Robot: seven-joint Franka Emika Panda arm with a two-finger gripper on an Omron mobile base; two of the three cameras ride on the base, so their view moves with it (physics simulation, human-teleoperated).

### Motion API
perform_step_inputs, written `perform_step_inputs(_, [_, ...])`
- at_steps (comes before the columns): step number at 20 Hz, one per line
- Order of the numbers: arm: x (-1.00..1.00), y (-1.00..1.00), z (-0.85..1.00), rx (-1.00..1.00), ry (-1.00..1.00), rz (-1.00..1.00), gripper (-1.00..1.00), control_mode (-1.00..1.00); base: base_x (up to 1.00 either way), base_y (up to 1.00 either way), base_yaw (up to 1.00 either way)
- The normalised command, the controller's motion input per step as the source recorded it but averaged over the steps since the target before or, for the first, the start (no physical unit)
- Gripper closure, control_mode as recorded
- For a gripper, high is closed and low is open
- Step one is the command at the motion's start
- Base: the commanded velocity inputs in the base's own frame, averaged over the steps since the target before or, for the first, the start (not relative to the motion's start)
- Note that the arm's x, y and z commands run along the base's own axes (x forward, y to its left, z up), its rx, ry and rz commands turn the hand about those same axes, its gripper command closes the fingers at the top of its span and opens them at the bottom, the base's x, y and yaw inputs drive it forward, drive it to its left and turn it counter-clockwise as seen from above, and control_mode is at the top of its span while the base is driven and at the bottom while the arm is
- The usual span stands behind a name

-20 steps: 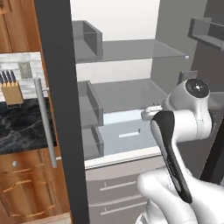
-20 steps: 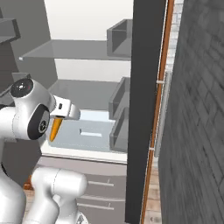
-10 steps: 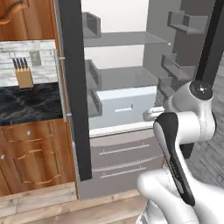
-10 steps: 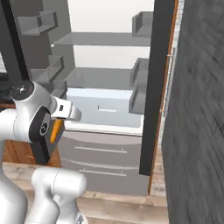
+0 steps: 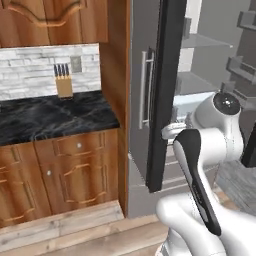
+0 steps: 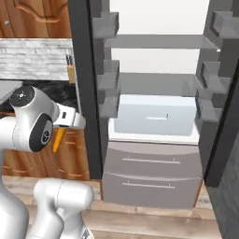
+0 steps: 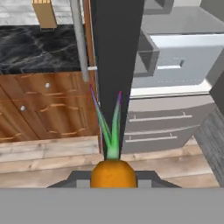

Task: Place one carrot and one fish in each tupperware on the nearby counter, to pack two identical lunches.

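My two-finger gripper (image 7: 113, 178) is clamped tight on the slim orange carrot (image 7: 113, 173); in the hand view its rounded top sits between my dark fingertips (image 7: 78, 180), green stalk leaves fanning up from it. From the right base view the carrot (image 6: 58, 139) hangs point-down below my wrist, just in front of the brown wooden cabinets (image 6: 70, 154).

The glossy black marble counter with thin white veins (image 5: 55, 117) is off to my left in the left base view, with a wooden knife block (image 5: 63, 86) standing at its back against the pale stone-tile backsplash (image 5: 35, 70). Carrot is well apart from that counter, in the air.

Ahead: open grey fridge, dark door edge (image 5: 162, 95) upright between me and the counter side. Inside, glass shelves (image 6: 158, 43), a pale blue-grey drawer (image 6: 156, 115), grey door bins (image 6: 106, 25) on both sides. Two grey freezer drawers with bar handles (image 6: 149, 172) below. Wood plank floor (image 7: 48, 162) underneath.
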Motion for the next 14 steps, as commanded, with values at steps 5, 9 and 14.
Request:
perform_step_inputs(5, [0.00,0.00,0.00,0.00,0.00,0.00,1.00,1.00,-0.02,1.00,-0.12])
perform_step_inputs(9, [0.00,0.00,0.00,0.00,0.00,0.00,1.00,1.00,-0.01,1.00,-0.05])
perform_step_inputs(14, [0.00,0.00,0.00,0.00,0.00,0.00,1.00,1.00,0.00,1.00,0.00])
